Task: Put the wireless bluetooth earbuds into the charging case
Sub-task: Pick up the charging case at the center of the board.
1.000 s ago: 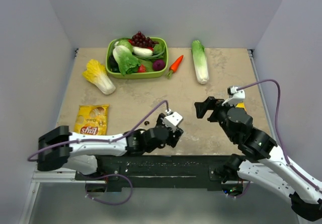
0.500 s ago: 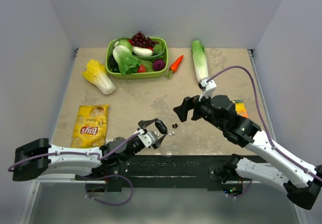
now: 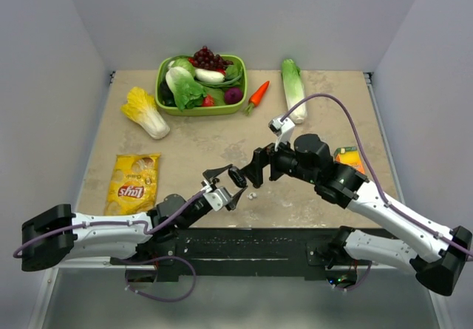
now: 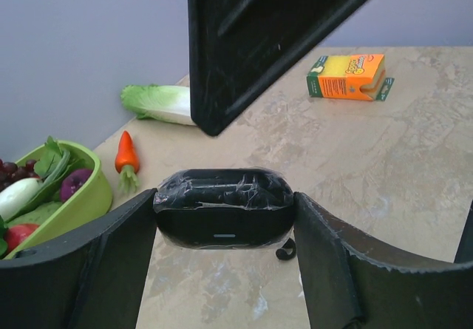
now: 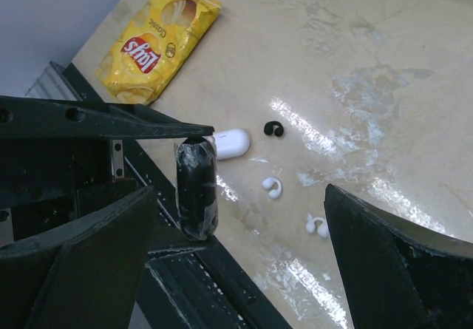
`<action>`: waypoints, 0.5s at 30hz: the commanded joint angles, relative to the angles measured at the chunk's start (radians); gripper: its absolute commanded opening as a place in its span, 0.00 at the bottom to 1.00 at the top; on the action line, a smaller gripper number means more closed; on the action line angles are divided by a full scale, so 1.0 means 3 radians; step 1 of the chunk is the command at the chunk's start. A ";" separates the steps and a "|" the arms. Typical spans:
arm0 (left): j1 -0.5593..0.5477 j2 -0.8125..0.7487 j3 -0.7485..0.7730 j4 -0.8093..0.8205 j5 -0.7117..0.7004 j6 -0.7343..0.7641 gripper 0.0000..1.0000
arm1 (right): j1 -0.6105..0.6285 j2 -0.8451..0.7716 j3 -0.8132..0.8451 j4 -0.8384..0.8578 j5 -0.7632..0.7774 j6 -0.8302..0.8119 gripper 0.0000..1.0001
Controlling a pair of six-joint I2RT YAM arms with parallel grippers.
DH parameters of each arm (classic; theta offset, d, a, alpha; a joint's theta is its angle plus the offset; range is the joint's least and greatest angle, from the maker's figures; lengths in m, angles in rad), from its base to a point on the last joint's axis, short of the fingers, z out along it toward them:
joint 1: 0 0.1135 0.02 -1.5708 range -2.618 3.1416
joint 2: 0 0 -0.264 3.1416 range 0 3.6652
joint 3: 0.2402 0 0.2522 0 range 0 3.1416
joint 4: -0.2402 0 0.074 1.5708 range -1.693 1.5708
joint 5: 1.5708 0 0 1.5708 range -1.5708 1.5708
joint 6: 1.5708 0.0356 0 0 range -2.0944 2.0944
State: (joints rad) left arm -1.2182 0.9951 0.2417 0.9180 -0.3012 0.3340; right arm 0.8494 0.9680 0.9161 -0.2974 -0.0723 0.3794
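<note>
My left gripper (image 4: 223,222) is shut on a black oval case (image 4: 223,207) wrapped in clear film and holds it above the table; the case also shows in the top view (image 3: 237,176). My right gripper (image 5: 244,233) is open and empty, right beside and above that black case (image 5: 196,188). On the table below lie a white pebble-shaped charging case (image 5: 231,143), two white earbuds (image 5: 272,187) (image 5: 318,226) and a black earbud (image 5: 273,129). One white bud shows in the top view (image 3: 252,194).
A yellow chips bag (image 3: 134,175) lies at the left. A green bowl (image 3: 201,111) of vegetables, a yellow cabbage (image 3: 146,112), a carrot (image 3: 257,95) and a long lettuce (image 3: 294,89) are at the back. An orange box (image 3: 347,156) lies at the right.
My left gripper turned with the black case and lifted it slightly. My right arm moved left and forward until its open fingers reached that case.
</note>
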 commanded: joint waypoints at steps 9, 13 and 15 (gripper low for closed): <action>0.0021 0.0053 0.0181 0.0263 0.0293 -0.0034 0.00 | 0.0129 0.0194 0.0050 0.0204 0.0006 -0.0032 0.98; 0.0016 -0.0003 0.0140 0.0325 0.0293 -0.0039 0.00 | 0.0129 0.0260 0.0045 0.0183 0.0021 -0.0053 0.98; 0.0021 -0.0019 0.0115 0.0340 0.0303 -0.0039 0.00 | 0.0129 0.0266 0.0040 0.0158 0.0062 -0.0063 0.98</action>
State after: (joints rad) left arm -1.2175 1.0149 0.2665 0.9218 -0.2367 0.3325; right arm 0.8837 1.0397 0.9161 -0.2722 -0.0803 0.3794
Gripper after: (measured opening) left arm 0.736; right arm 0.982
